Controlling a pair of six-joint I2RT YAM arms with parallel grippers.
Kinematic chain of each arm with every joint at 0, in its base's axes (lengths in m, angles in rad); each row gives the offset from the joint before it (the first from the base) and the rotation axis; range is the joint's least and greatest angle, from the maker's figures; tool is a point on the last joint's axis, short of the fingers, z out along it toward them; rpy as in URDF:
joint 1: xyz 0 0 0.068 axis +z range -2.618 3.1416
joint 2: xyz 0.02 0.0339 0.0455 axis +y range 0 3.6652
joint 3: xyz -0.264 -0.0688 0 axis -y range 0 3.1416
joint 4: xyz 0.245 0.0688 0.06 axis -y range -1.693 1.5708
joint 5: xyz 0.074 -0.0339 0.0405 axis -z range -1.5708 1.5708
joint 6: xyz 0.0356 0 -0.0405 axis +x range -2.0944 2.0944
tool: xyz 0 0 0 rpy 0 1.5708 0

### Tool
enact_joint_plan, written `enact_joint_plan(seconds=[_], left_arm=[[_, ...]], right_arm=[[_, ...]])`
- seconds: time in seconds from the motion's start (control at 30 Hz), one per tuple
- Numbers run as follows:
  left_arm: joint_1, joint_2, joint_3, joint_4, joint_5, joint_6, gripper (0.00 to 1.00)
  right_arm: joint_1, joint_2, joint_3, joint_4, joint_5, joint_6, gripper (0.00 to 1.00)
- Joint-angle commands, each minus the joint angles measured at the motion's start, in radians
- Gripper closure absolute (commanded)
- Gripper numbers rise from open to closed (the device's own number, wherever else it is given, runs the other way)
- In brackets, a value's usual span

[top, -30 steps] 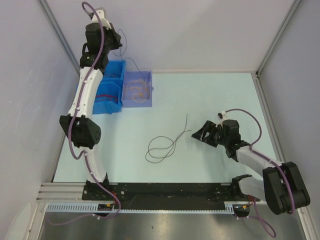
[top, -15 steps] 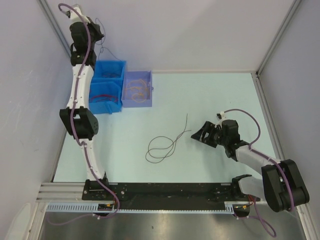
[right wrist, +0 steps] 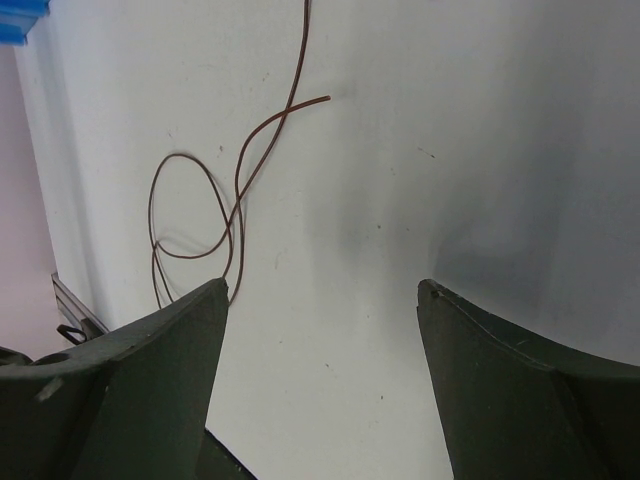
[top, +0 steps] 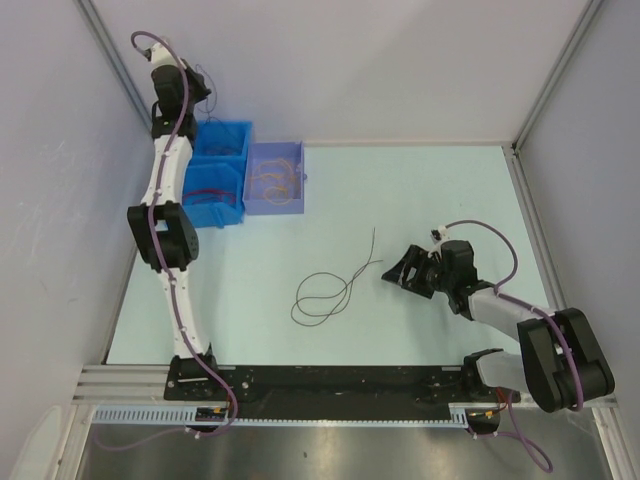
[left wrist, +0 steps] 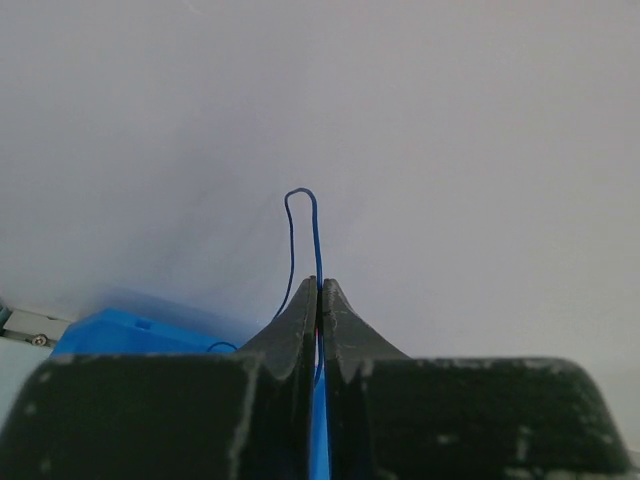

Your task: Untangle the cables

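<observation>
My left gripper [top: 198, 95] is raised high at the far left, over the blue bins. In the left wrist view it [left wrist: 320, 285] is shut on a thin blue cable [left wrist: 317, 240], which loops up past the fingertips and hangs back down. A dark brown cable [top: 346, 288] lies in loose loops on the table's middle. My right gripper [top: 400, 270] sits low just right of that cable's end, open and holding nothing. The right wrist view shows the open gripper [right wrist: 322, 285] with the brown cable [right wrist: 238, 185] ahead and to its left.
Two blue bins [top: 215, 215] stand at the far left of the table, the nearer holding red cables [top: 205, 192]. A lilac bin [top: 276, 211] beside them holds orange and yellow cables [top: 272, 180]. Grey walls close in on three sides.
The left arm has swung left and back toward the far corner with the blue cable, then come slightly forward. The right arm and the brown cable have barely moved.
</observation>
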Motion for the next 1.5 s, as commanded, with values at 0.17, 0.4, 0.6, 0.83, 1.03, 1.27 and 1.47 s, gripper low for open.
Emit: enact_joint_plan(seconds=[0.17, 0.4, 0.6, 0.83, 1.03, 1.27, 1.47], left_arm=[[0.002, -0.129, -0.113, 0.082, -0.047, 0.030, 0.00], [-0.007, -0.225, -0.167, 0.063, -0.088, -0.001, 0.00], [-0.068, -0.383, -0.358, 0.068, -0.154, -0.057, 0.00], [-0.208, -0.625, -0.668, 0.019, -0.179, -0.058, 0.00], [-0.370, -0.647, -0.684, -0.205, -0.167, 0.051, 0.00], [-0.562, -0.687, -0.823, -0.337, -0.174, 0.081, 0.03], [-0.665, -0.814, -1.094, -0.365, -0.191, 0.027, 0.10]], right_arm=[[0.004, 0.006, 0.004, 0.044, 0.011, -0.019, 0.19], [0.004, 0.005, 0.004, 0.043, 0.016, -0.021, 0.20], [0.010, -0.001, 0.006, 0.049, 0.020, -0.016, 0.20], [0.021, -0.075, 0.030, -0.003, 0.032, -0.005, 0.20], [0.030, -0.158, 0.044, -0.083, 0.077, -0.010, 0.20], [0.030, -0.201, 0.053, -0.161, 0.127, -0.001, 0.21], [0.028, -0.259, 0.058, -0.210, 0.161, -0.002, 0.21]])
